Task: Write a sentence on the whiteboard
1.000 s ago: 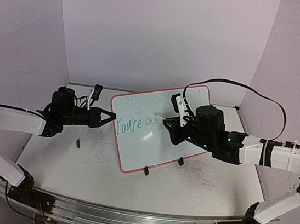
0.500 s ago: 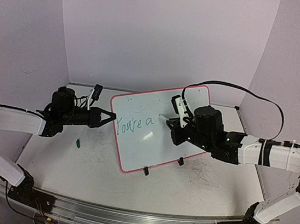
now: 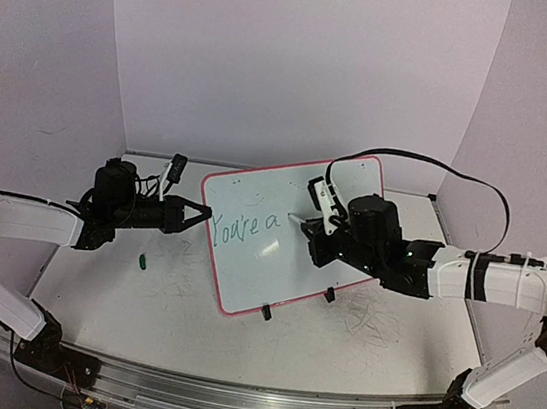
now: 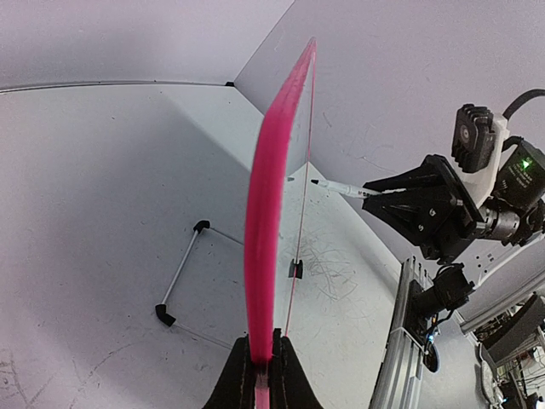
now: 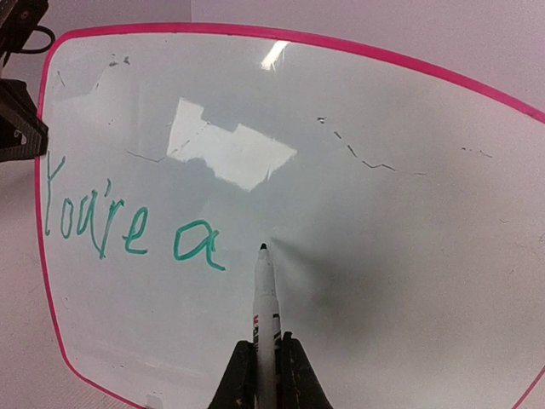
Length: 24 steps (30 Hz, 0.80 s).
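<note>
The right pincer (image 5: 258, 368) is clamped narrowly on the lower barrel of one white marker (image 5: 266, 311), which stands straight up out of its fingers. The barrel carries a small label in red and black print, too fine to read. The marker's dark tip hovers just short of the surface of the whiteboard (image 5: 400, 256), just ahead of the pincer and right after the last green letter. The sentence (image 5: 128, 228) so far reads "You're a": two green handwritten words in one line, running away to the left of the tip. Above and to the right of the tip lie a few faint grey dashes and specks, forming no readable word. The single board has a pink-red frame, stands tilted on the counter (image 3: 89, 301) between the two arms, and rests on two black clip feet (image 3: 265, 311) at its lower edge. The left pincer (image 4: 259, 368) is closed on the frame at the board's left edge, so the board rises edge-on directly beyond its fingers. On the counter lies one small green piece (image 3: 144, 261), near and below the left pincer, apart from the board. Grey scribbles (image 3: 371, 324) mark the counter under the right arm, with none of them legible.
</note>
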Available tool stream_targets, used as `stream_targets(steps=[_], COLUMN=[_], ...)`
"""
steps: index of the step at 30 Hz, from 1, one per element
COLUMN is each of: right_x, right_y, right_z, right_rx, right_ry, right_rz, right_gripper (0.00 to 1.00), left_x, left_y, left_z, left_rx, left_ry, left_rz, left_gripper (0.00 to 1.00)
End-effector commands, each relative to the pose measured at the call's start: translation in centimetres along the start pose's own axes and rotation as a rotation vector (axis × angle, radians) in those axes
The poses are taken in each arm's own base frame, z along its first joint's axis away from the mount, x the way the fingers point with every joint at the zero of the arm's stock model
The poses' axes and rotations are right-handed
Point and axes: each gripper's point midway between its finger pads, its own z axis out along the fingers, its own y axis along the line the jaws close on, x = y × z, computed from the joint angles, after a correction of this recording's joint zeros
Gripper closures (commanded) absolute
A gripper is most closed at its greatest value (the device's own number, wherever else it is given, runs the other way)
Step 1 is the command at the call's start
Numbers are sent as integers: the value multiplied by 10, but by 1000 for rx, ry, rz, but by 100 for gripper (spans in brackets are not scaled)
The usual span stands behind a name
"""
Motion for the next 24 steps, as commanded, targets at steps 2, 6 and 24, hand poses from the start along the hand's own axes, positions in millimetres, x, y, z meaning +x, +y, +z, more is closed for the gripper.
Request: stream_targets(steps=[2, 6, 24], right_x=[-20, -20, -1], right_y=[-1, 0, 1], right_z=[4, 5, 9], right_rx=[9, 7, 21], right_ry=[-45, -45, 8], right_rz=[-1, -1, 6], right_gripper=[100, 100, 100], left_x=[-11, -12, -14], left_y=[-5, -6, -8], left_z=[-2, -2, -2], left_rx=[3, 7, 13], left_ry=[-25, -27, -28], left_rz=[43, 48, 56], left_gripper=[100, 100, 100])
